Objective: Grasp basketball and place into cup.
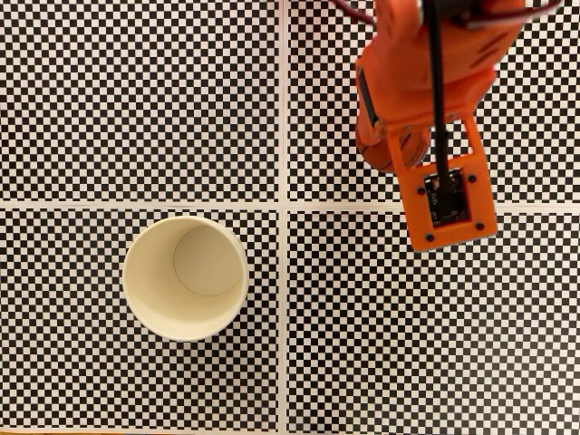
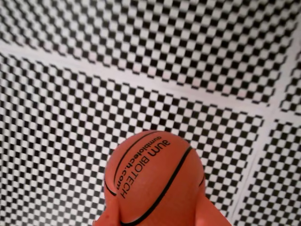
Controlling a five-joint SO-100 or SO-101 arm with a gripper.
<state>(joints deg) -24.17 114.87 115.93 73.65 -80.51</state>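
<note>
The basketball (image 2: 155, 183), small and orange with black seams and printed lettering, fills the lower middle of the wrist view. My gripper (image 2: 157, 217) is shut on it, with an orange finger (image 2: 211, 214) showing at each side of its base. The checkered surface lies blurred behind the ball. In the fixed view the orange arm and gripper (image 1: 391, 149) sit at the upper right, and a rounded bit of the basketball (image 1: 410, 147) peeks from under them. The cream-white cup (image 1: 136, 281) stands upright and empty at the lower left, well apart from the gripper.
The table is covered by black-and-white checkerboard sheets (image 1: 136, 91) divided by white seams (image 1: 284, 208). The wrist camera mount (image 1: 449, 204) juts out below the arm in the fixed view.
</note>
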